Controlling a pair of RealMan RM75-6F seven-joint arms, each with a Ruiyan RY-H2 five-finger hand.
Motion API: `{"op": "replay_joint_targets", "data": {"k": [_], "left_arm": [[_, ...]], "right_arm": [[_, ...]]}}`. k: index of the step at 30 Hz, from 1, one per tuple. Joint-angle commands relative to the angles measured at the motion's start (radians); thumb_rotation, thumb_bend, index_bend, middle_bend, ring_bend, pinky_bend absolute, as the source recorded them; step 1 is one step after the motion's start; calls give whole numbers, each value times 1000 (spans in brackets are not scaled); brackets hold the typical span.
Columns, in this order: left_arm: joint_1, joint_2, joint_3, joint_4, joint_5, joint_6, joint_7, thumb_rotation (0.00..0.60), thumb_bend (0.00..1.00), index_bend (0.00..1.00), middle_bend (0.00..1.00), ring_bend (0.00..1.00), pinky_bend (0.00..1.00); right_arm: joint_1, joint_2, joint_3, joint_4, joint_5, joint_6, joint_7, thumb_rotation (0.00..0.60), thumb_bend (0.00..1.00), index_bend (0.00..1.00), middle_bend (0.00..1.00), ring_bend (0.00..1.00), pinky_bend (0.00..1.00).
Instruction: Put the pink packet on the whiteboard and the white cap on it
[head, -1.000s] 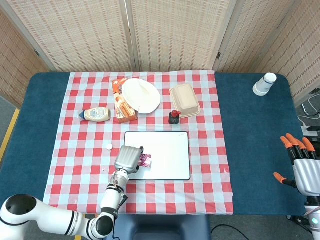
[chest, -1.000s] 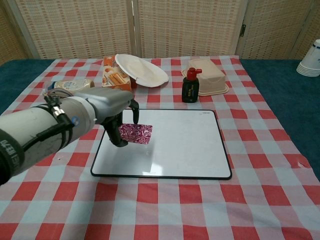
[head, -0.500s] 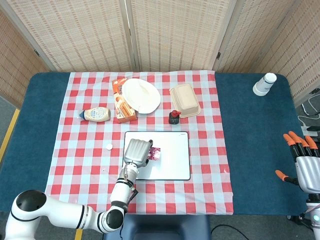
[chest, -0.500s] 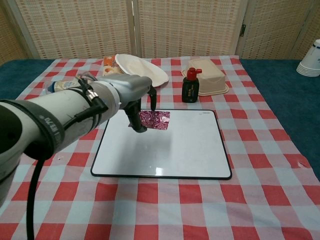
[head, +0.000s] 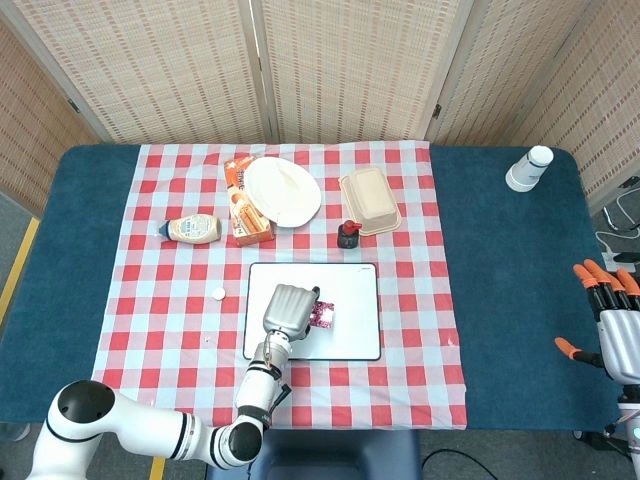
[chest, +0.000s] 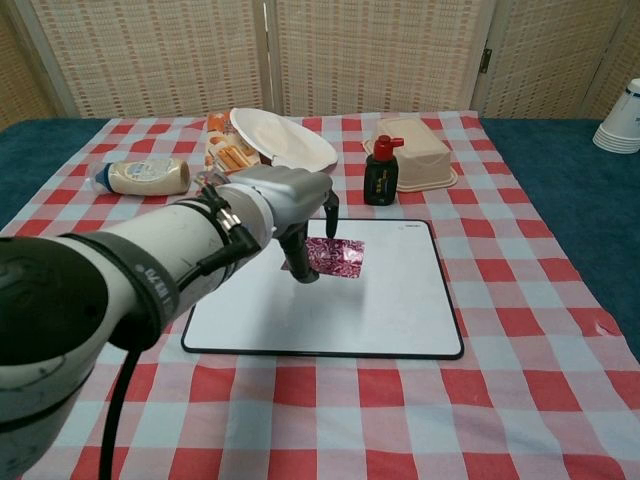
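Left robot hand (chest: 290, 205) clasped, right robot hand (head: 612, 322) spread.

1. The left robot hand (chest: 290, 205) is carrying the pink packet (chest: 335, 256) rightward, from the near-left part of the whiteboard (chest: 400, 300) toward its middle.
2. The packet, pinched at its left edge, is now hanging over the board's centre.
3. The left arm is reaching further across the checked cloth, uncovering the mayonnaise bottle (chest: 140, 176) in the chest view.
4. The right robot hand (head: 615, 330) is drifting slightly toward the frame's right edge.
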Motion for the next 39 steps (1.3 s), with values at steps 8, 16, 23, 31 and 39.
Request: {"op": "replay_joint_targets", "data": {"k": [8,16,23,31,39], "left_arm": [[-5,-21,5,60,8,-28,-22,600,268,380,917,946,949],[1,-16,14,98,24,-39,-34,600,267,380,918,946,949],[17,-16,28,149,20,-68,-51,600,268,380,918,946,949],[29,3,37,147,28,-90,-59,600,267,295,912,942,946],[49,45,21,106,44,-89,-95,600,233,173,905,940,944]], "right_arm": [[4,4,2,4,7,-11,11,600,0,73,0,0,19],[4,4,2,3,8,-10,8,600,1,73,0,0,19],[9,4,2,4,16,-23,6,600,1,73,0,0,19],[13,4,6,7,27,-32,6,600,0,73,0,0,19],[16,2,7,9,30,-35,5,600,1,73,0,0,18]]}}
